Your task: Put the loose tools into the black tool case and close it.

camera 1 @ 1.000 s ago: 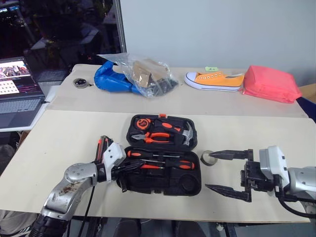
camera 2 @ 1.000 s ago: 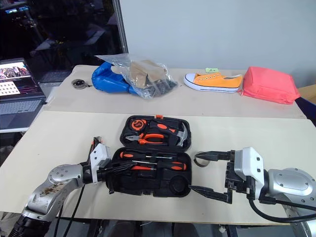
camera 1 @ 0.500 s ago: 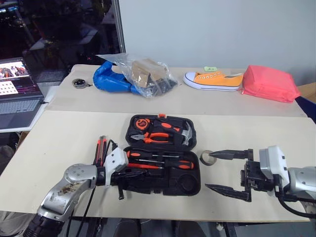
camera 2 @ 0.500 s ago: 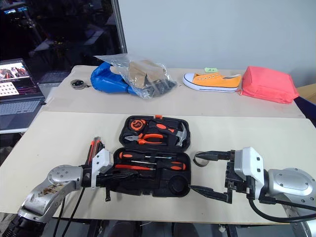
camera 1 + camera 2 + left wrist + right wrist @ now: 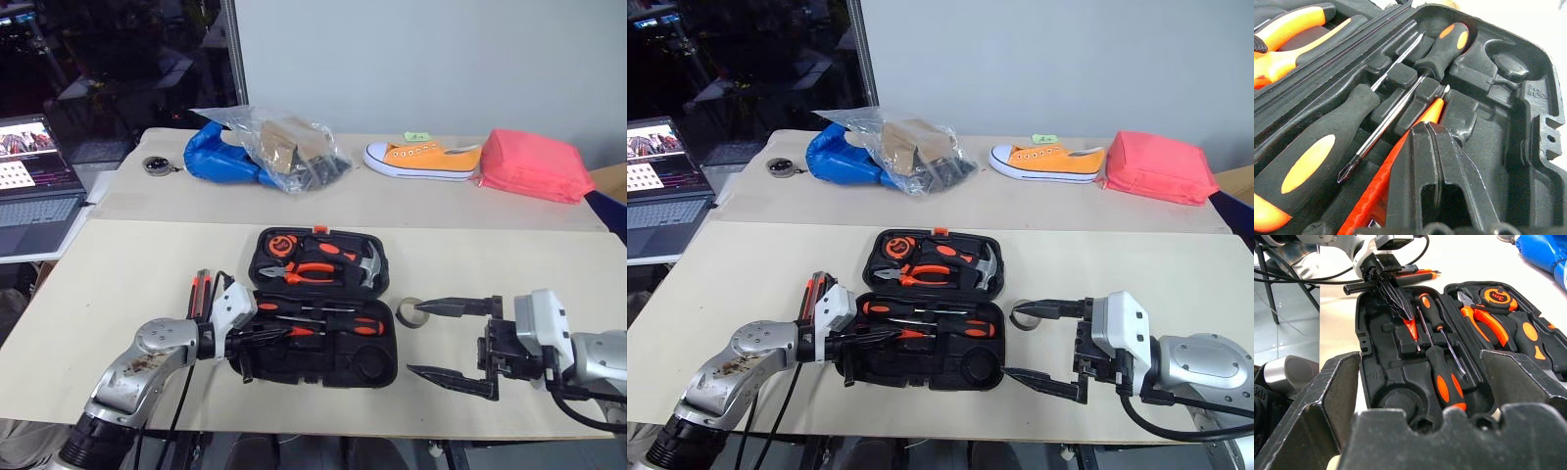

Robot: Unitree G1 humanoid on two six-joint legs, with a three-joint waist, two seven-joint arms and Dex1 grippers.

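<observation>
The left arm is stretched low over the table's near-left part, forearm angled inward toward the middle. The left gripper is pointed slightly downward and to the right, its two black fingers pressed together around a slim orange-handled driver. The right arm is brought in from the table's near-right corner, wrist turned leftward. The right gripper is held spread wide, one finger above the other, nothing between them.
</observation>
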